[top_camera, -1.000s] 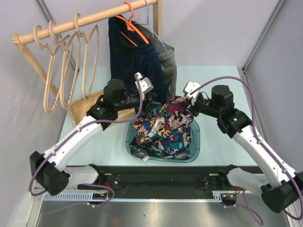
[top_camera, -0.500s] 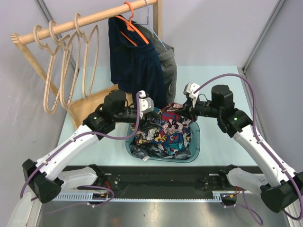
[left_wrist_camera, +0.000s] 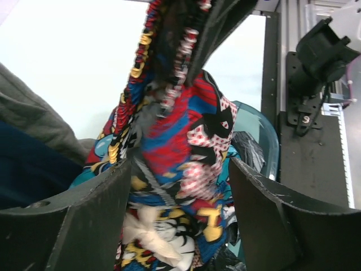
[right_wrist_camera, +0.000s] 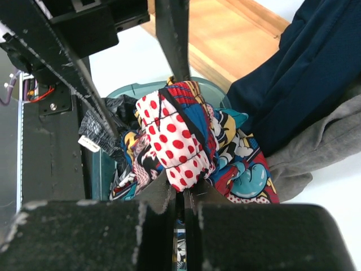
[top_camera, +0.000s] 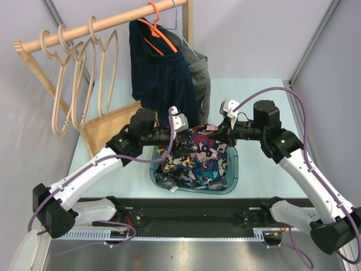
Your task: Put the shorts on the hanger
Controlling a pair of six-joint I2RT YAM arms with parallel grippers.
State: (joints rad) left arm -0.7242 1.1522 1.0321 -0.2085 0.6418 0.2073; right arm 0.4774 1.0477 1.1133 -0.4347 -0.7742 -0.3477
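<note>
The shorts are seen bunched in a teal tub on the bench, with one polka-dot fold drawn up and clamped in the right jaws. The left jaws are spread apart astride the raised waistband and not closed on it. The hanger is hung on the rail, well apart at far left. A firm bite on the waistband edge, just beside the right grip, is judged best, so the cloth can be spread once lifted.

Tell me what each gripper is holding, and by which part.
The right gripper is shut on the shorts, pinching a bunched fold of the red-dotted patch. The left gripper holds nothing: it stands open astride the lifted fabric.
</note>
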